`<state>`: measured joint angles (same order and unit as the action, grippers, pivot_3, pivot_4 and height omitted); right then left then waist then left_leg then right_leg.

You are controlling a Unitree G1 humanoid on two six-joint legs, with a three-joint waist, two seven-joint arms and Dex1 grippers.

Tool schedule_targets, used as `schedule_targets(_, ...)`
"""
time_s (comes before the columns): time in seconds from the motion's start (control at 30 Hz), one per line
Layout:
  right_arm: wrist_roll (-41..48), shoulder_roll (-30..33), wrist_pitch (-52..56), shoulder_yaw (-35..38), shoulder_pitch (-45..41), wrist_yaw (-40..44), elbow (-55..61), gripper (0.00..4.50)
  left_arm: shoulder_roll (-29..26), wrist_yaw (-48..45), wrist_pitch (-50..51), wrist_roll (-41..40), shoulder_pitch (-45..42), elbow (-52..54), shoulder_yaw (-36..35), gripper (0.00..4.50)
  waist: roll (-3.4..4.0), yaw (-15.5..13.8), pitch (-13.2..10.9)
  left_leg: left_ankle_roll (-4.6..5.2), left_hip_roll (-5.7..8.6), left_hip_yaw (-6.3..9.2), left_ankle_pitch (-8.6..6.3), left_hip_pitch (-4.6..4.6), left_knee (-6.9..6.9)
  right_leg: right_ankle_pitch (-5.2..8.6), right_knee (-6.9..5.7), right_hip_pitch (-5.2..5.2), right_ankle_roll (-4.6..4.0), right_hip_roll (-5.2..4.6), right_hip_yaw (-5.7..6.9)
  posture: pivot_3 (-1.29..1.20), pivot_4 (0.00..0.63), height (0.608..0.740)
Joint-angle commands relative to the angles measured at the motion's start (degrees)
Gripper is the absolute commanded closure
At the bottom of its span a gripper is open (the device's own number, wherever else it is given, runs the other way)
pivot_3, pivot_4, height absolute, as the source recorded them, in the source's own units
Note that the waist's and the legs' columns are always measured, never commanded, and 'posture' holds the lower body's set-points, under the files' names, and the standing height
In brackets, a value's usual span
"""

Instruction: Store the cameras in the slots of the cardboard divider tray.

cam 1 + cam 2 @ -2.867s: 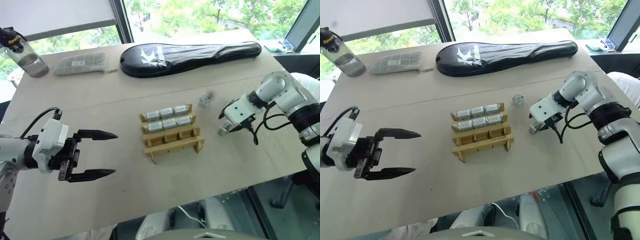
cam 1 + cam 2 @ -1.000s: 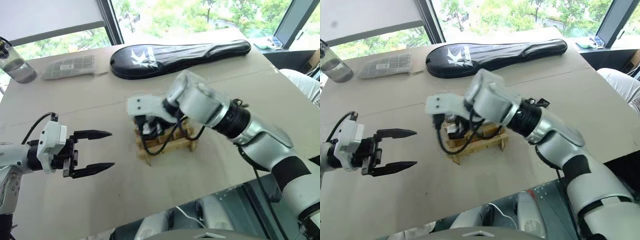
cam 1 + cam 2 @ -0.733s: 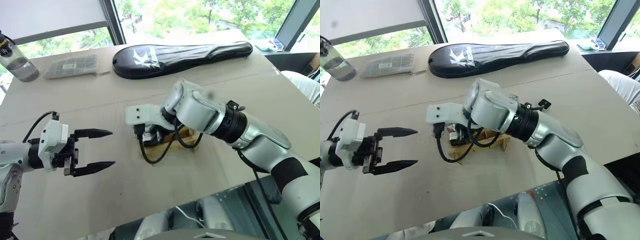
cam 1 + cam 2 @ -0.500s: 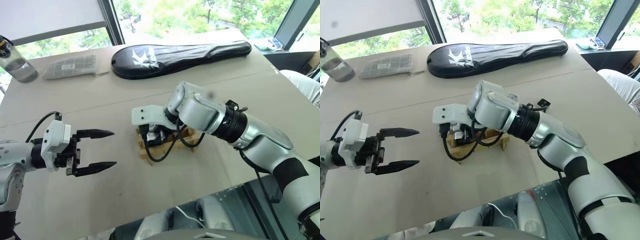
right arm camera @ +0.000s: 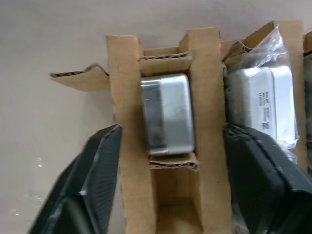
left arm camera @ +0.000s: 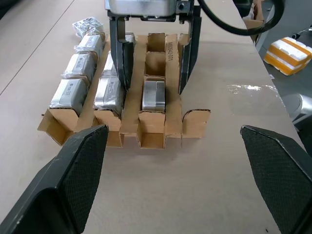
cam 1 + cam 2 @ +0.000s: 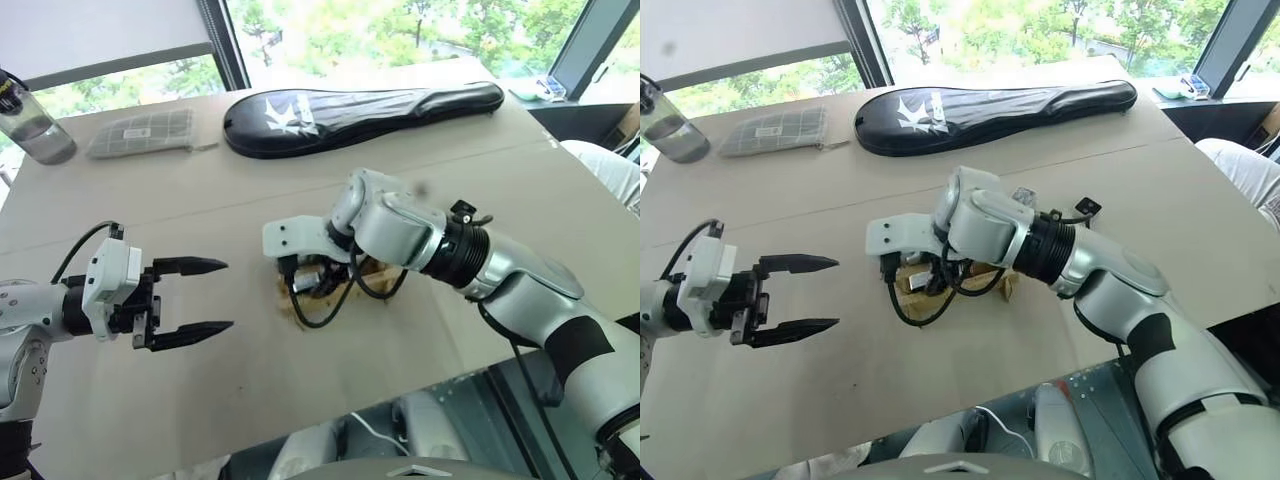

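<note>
- Over the cardboard divider tray (image 6: 127, 119), at the middle of the desk (image 7: 480, 170), the right gripper (image 6: 152, 73) points steeply down, its two black fingers (image 6: 121, 58) spread apart on either side of one slot row.
- Between those fingers a camera (image 5: 167, 113) lies in the end slot of the tray's outer row; the fingers stand clear of it, one outside the tray wall, one over the next row.
- Two slots in that same row, beyond the seated camera, are bare cardboard.
- Other cameras (image 6: 69, 92) fill the two rows next to it, several in clear wrap.
- One more small wrapped item (image 6: 87, 26) lies on the desk just past the tray's far corner; what it is I cannot tell.
- Well apart from the tray, toward the robot's left, the left gripper (image 7: 192, 296) hangs above the desk with its fingers wide open, holding nothing, aimed at the tray.
- Far beyond the tray, a black racket case (image 7: 370, 103) lies across the desk, with a flat grey gridded case (image 7: 140, 132) and a bottle (image 7: 28, 110) toward the far left corner.
</note>
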<state>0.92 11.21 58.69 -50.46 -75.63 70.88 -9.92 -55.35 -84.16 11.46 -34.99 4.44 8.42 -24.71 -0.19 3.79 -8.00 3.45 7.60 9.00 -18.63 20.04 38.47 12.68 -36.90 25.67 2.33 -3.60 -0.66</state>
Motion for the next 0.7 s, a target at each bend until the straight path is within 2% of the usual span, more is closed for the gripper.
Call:
schedule_targets(0.03,3.8,5.7,2.7,8.8,-2.5,2.4,5.8,1.44,-0.5,-0.2,-0.3,-0.6,-1.1,0.2,-0.3,0.00,0.00,-0.3,0.0,0.00,0.00,0.00,0.00,0.00,0.00,0.00,0.02,0.00,0.00,0.00,0.00,0.00,0.150,0.740)
schedule_targets(0.23,12.2,18.7,9.7,21.8,3.7,2.9,17.2,1.44,0.3,-0.2,-0.3,-0.7,-1.5,-0.1,0.6,0.00,-0.06,-1.3,0.0,0.00,0.00,0.06,0.00,0.05,-0.06,0.00,0.13,-0.01,0.00,-0.05,0.08,0.00,0.150,0.740)
schedule_targets(0.27,12.8,20.2,9.2,24.3,5.5,1.8,18.4,1.44,0.5,-0.1,-0.4,-0.4,-1.8,-0.3,1.2,0.00,-0.04,-1.3,0.0,0.00,0.00,0.05,0.00,0.05,-0.07,0.00,0.13,-0.01,0.00,-0.05,0.06,0.00,0.150,0.740)
schedule_targets(0.33,13.4,25.8,1.2,31.3,13.1,1.0,20.6,1.44,1.2,0.3,-0.6,-0.1,-4.0,-1.1,2.9,0.00,-0.05,-1.5,0.0,0.01,-0.02,-0.01,0.00,0.05,-0.07,0.00,0.09,-0.02,0.00,-0.05,0.01,0.00,0.150,0.740)
schedule_targets(0.4,12.3,31.6,-2.3,35.8,19.3,-0.7,19.7,1.44,2.1,0.8,-0.5,-0.5,-6.1,-1.5,4.3,0.00,-0.07,-2.2,0.0,0.01,-0.02,-0.03,0.00,0.06,-0.06,0.00,0.08,-0.03,0.00,-0.06,0.01,0.00,0.150,0.740)
schedule_targets(0.5,9.3,36.7,-6.2,37.8,24.6,-5.2,14.9,1.44,2.5,0.6,-0.9,-0.1,-6.6,-1.9,5.2,0.00,-0.04,-2.9,0.0,0.03,0.02,-0.15,-0.01,0.11,0.06,-0.01,0.07,-0.04,0.01,-0.11,-0.06,0.00,0.150,0.740)
schedule_targets(0.6,7.3,38.9,-10.8,39.6,27.8,-8.5,7.8,1.44,2.6,0.5,-1.0,0.0,-6.5,-1.9,5.2,0.00,-0.03,-2.5,0.0,0.02,-0.01,-0.25,-0.01,0.10,0.04,-0.01,0.03,0.01,0.01,-0.07,-0.15,0.00,0.150,0.740)
schedule_targets(0.7,5.6,38.5,-15.3,41.9,29.6,-13.1,-0.7,1.44,2.6,0.6,-0.9,-0.2,-5.9,-1.5,4.8,0.00,-0.03,-2.3,0.0,0.02,-0.08,-0.32,0.00,0.06,-0.02,-0.03,0.03,0.03,-0.02,-0.02,-0.19,0.00,0.150,0.740)
